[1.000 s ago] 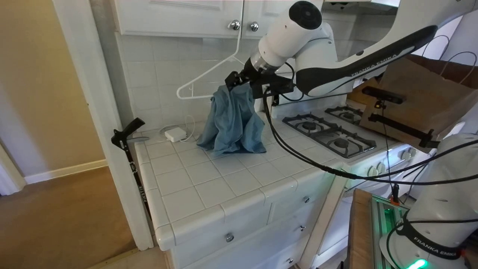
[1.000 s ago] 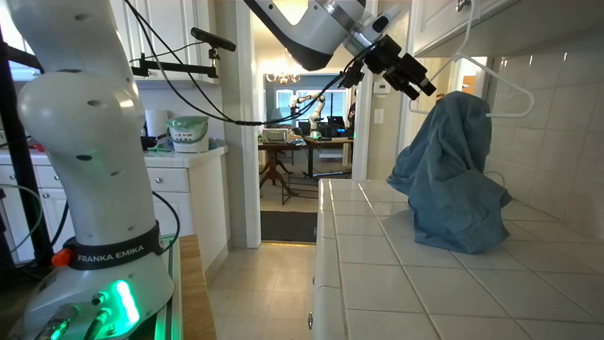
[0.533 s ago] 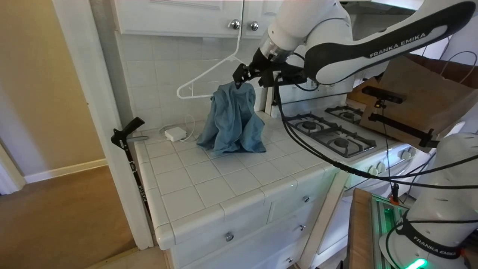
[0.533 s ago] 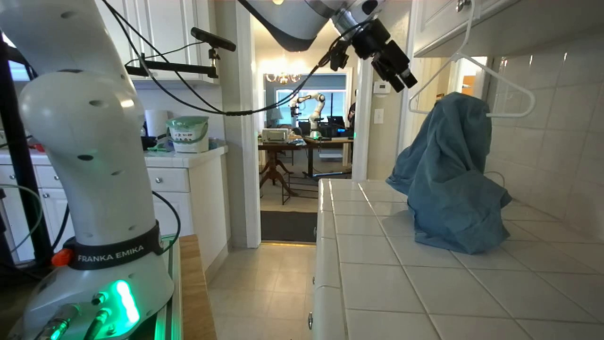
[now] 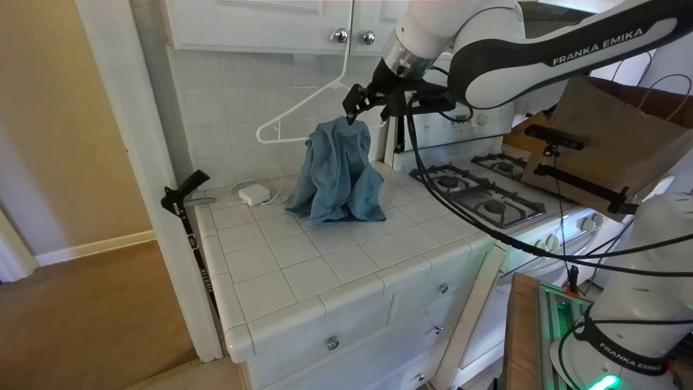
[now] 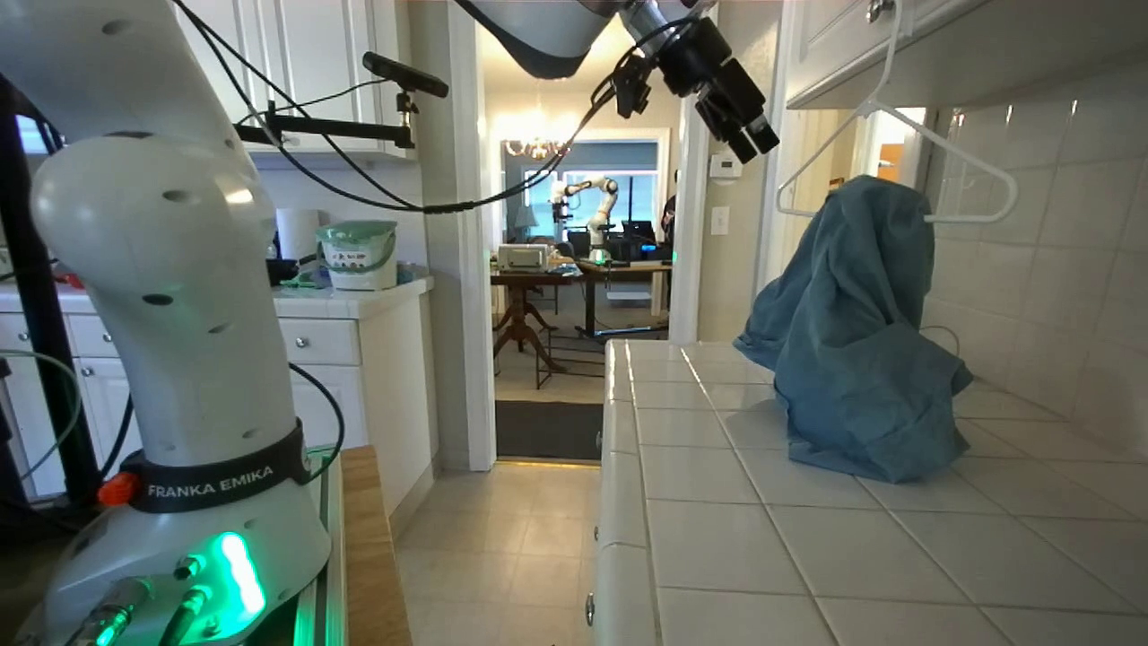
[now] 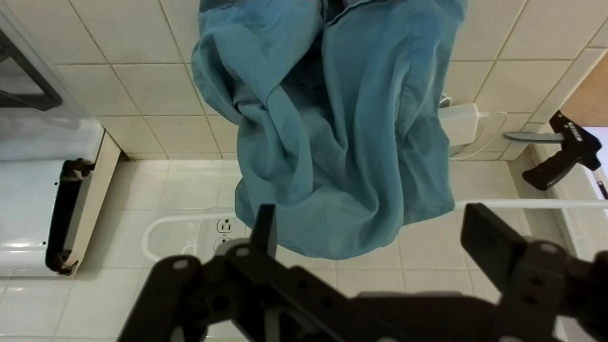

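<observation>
A blue cloth (image 5: 341, 173) stands draped and folded on the tiled counter; it also shows in an exterior view (image 6: 861, 350) and in the wrist view (image 7: 342, 142). A white hanger (image 5: 287, 141) hangs from a cabinet knob (image 5: 340, 36). Its lower bar (image 7: 536, 204) runs to both sides of the cloth, which hides its middle. My gripper (image 7: 370, 216) is open with nothing between its fingers. It is above and in front of the cloth's top, apart from it, as an exterior view shows (image 6: 758, 151).
A white adapter (image 5: 254, 194) with a cord lies on the counter (image 5: 314, 262) by the wall. A black pick-up stick (image 5: 187, 200) leans at the counter's left end. A stove (image 5: 487, 189) and a brown paper bag (image 5: 612, 141) are to the right. Cabinets hang above.
My gripper has moved up and back, away from the cloth, and tilted further down. The cloth and the hanger look unmoved.
</observation>
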Controlling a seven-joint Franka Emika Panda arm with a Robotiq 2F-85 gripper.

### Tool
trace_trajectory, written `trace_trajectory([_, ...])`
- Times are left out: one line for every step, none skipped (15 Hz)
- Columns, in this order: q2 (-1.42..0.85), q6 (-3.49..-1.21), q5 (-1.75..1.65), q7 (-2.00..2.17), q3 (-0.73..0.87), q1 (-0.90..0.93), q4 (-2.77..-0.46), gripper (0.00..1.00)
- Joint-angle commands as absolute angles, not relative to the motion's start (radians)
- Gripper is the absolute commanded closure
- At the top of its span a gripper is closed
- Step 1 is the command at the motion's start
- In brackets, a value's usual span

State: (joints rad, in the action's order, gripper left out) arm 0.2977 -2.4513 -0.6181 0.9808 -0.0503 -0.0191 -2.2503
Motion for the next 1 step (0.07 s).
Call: trace_trajectory([0.298, -2.455, -0.604, 0.97, -0.078, -0.051, -2.25, 0.0])
